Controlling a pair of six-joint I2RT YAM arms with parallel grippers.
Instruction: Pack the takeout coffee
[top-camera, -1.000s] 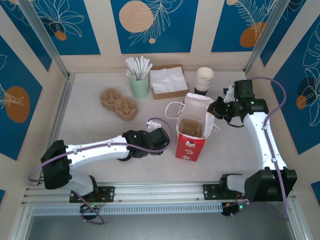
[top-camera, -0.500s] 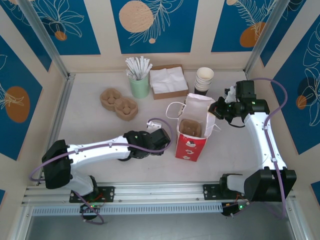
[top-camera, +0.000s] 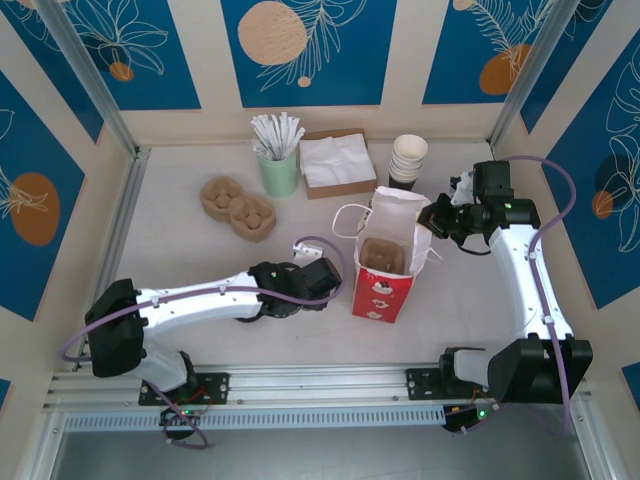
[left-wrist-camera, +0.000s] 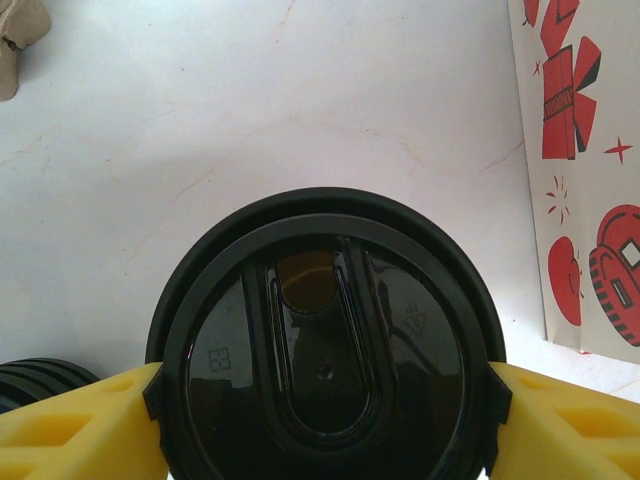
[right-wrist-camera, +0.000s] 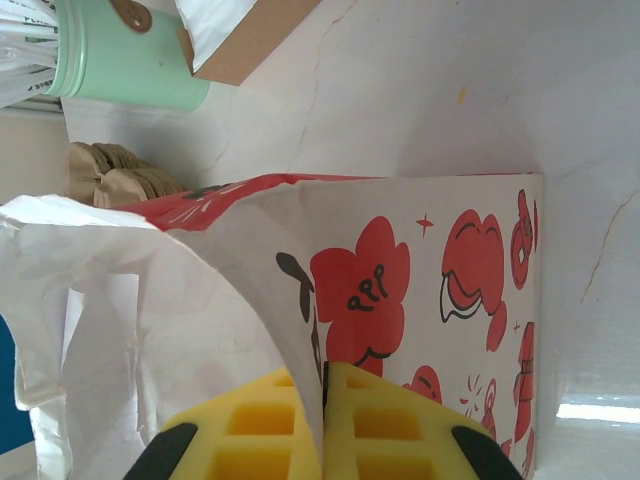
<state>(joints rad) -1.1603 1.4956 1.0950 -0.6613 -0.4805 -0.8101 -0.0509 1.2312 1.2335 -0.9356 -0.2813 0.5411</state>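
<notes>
The takeout coffee (left-wrist-camera: 325, 330) shows its round black lid from above, between the yellow fingers (left-wrist-camera: 80, 420) of my left gripper (left-wrist-camera: 325, 410), which is closing on it. From overhead, that left gripper (top-camera: 318, 274) hangs above the table just left of the red-and-white paper bag (top-camera: 383, 285), and it hides the cup. The bag stands upright and open, with a brown cardboard insert (top-camera: 380, 255) inside. My right gripper (top-camera: 434, 220) is shut on the bag's right rim. In the right wrist view the paper (right-wrist-camera: 300, 300) is pinched between the pads (right-wrist-camera: 400, 430).
At the back stand a mint cup of straws (top-camera: 279, 170), a napkin box (top-camera: 337, 162) and a stack of white paper cups (top-camera: 408, 160). A cardboard cup carrier (top-camera: 238, 207) lies at the back left. A black ribbed disc (left-wrist-camera: 35, 375) lies beside the takeout cup.
The left gripper at the cup has crept very slightly toward the bag. The right gripper still pinches the bag's rim in the same place.
</notes>
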